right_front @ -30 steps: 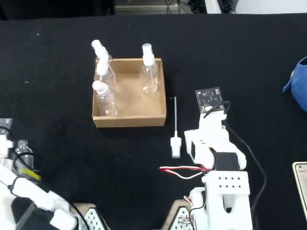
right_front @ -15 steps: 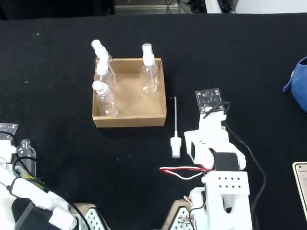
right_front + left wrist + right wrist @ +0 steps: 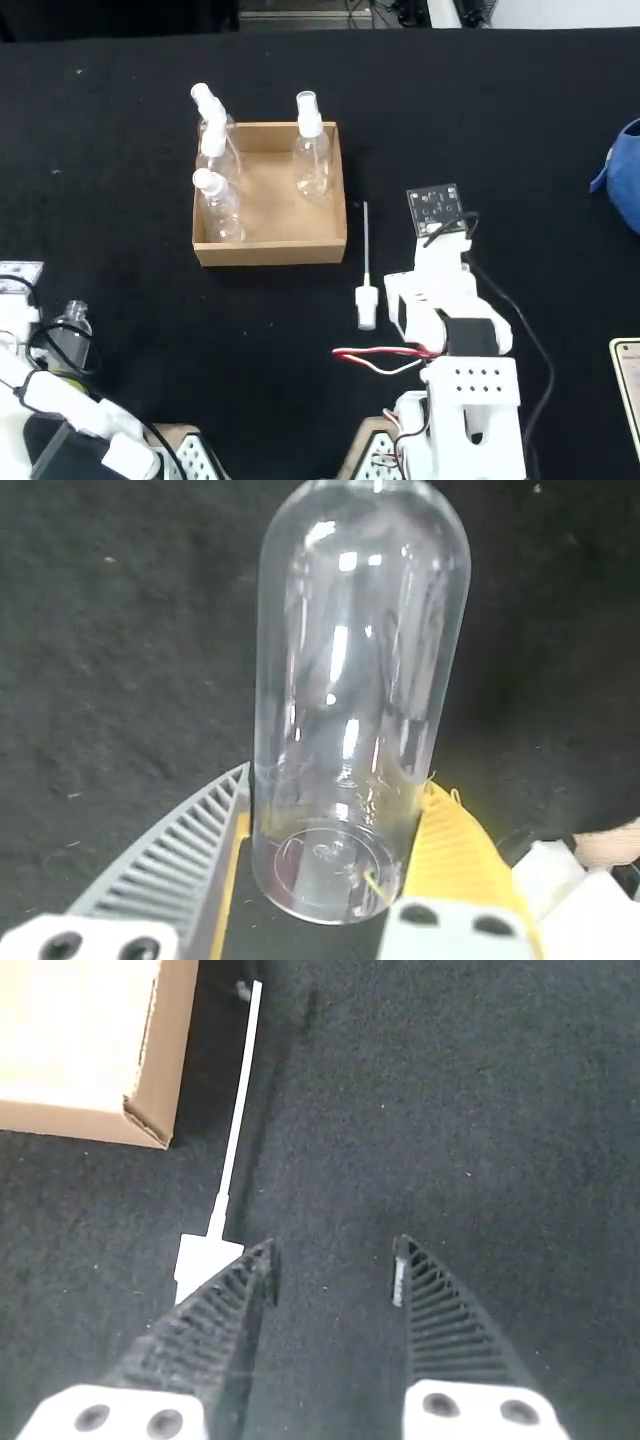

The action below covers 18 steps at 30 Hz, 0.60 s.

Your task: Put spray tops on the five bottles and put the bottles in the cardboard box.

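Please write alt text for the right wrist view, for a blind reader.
The right gripper hangs open above the black table. A loose spray top with a long tube lies beside one finger, near a corner of the cardboard box.

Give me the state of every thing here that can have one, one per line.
cardboard box: open-topped, with bottles standing inside.
four bottles: upright in the box, spray tops on.
fifth bottle: uncapped, outside the box, gripped near its base.
spray top: loose, lying flat on the table beside the box.
left gripper: shut on the fifth bottle.
right gripper: open, empty, next to the spray top.
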Each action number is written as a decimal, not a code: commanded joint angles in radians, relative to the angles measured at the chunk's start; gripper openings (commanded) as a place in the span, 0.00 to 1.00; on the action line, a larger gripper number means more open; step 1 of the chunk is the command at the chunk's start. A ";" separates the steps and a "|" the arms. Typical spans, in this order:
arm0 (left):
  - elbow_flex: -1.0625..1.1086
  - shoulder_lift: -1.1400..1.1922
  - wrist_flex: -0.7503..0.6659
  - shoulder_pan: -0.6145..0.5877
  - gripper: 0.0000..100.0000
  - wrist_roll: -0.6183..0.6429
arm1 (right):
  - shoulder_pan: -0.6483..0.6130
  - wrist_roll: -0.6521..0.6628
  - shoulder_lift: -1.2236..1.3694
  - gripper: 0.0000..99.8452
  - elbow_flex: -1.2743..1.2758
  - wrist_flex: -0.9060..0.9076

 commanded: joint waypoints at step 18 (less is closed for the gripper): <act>0.091 -0.448 -0.037 0.243 0.03 0.531 | -0.184 -0.104 0.203 0.24 -0.153 0.060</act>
